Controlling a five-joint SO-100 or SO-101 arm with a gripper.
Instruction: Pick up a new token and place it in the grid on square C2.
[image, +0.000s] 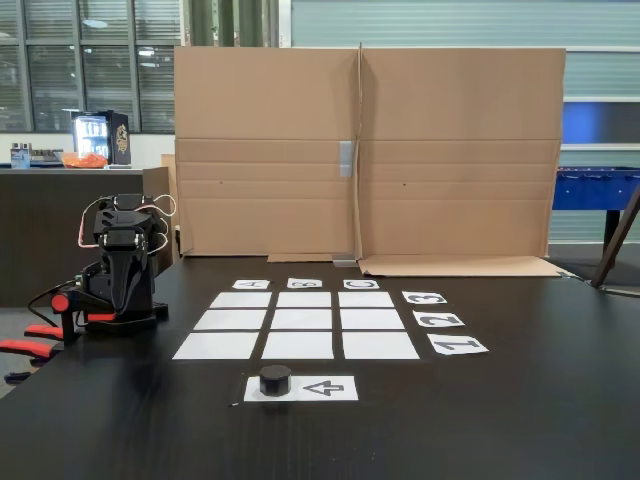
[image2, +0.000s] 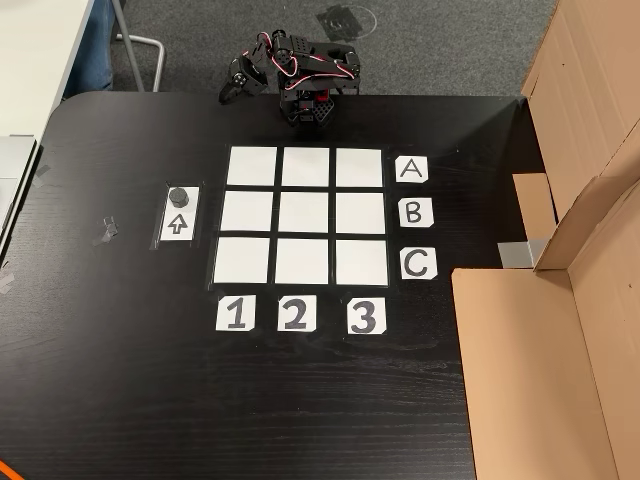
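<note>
The token (image: 275, 379) is a small black puck sitting on a white arrow sheet (image: 325, 388) in front of the grid (image: 303, 320); from above, the token (image2: 179, 196) lies left of the grid (image2: 302, 214). Square C2 (image: 375, 319) (image2: 302, 262) is blank, as are the other cells. My arm (image2: 305, 75) is folded at the A side of the grid, far from the token. Its gripper (image: 125, 303) points down at the table, the fingers look shut with nothing between them.
Label papers A, B, C (image2: 413, 212) and 1, 2, 3 (image2: 295, 314) edge the grid. A tall cardboard wall (image: 365, 150) stands behind the table, and its flap (image2: 520, 370) lies on the table past the C label. Red clamps (image: 40, 338) sit by the arm's base.
</note>
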